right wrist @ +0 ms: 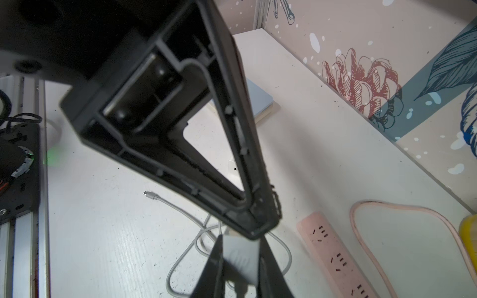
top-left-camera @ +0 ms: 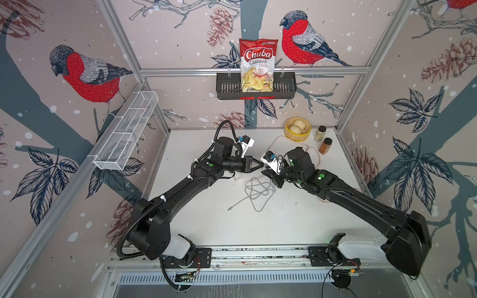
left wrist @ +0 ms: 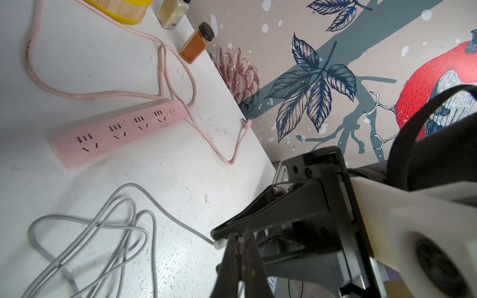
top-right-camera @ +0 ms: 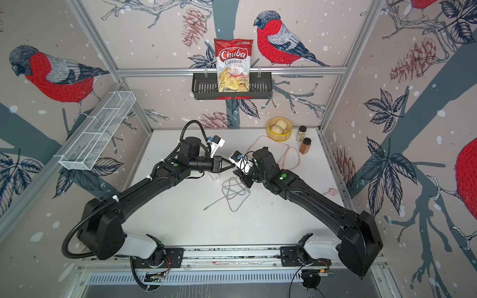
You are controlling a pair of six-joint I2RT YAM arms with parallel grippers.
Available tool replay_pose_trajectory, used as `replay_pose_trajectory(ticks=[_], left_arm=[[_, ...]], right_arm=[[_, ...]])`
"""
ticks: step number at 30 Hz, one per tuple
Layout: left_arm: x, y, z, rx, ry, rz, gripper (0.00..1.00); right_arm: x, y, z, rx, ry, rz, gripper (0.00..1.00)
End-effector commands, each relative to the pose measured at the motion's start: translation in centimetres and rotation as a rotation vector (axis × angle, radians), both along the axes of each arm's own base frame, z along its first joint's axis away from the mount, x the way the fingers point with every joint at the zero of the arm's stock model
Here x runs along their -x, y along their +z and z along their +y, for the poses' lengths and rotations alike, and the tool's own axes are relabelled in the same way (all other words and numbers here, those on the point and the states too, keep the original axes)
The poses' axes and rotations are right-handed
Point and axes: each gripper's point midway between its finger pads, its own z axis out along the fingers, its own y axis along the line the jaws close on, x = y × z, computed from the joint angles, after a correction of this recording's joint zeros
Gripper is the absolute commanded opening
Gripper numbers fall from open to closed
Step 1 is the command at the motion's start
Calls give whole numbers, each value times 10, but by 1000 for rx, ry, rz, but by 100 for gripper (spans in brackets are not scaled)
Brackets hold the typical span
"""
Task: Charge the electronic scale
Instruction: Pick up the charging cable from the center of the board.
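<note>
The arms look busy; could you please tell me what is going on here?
The left gripper is shut on the plug end of the grey cable, and the right gripper clamps a white charger. Their tips meet above the table, seemingly to join plug and charger. The cable's other end lies loose on the table. The scale sits apart, and the power strip has empty sockets.

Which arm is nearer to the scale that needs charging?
The left arm. The scale lies on the left part of the table, towards the back, and this arm reaches over it, hiding it in both top views. The left arm comes in from the near left side of the table.
</note>
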Motion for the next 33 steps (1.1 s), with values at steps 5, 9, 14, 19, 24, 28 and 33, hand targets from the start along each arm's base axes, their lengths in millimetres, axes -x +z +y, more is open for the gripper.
replay_pose_trajectory(ticks=[5,9,14,19,24,28,33], left_arm=[[2,1,2,2,-25,-8,0],[2,2,3,5,-28,-7,0],[1,0,5,2,-19,0,0],[2,0,6,5,-20,4,0],[3,2,5,11,-28,8,0],[3,2,5,17,-32,14,0],[6,2,5,26,-35,21,0]], right_arm=[[8,-4,-1,-3,36,28,20],[8,-4,1,3,39,26,19],[15,1,3,-2,69,38,47],[20,7,-2,-20,65,20,32],[14,4,-3,-20,42,-1,21],[13,0,1,-12,49,12,22],[14,1,4,-14,55,9,18]])
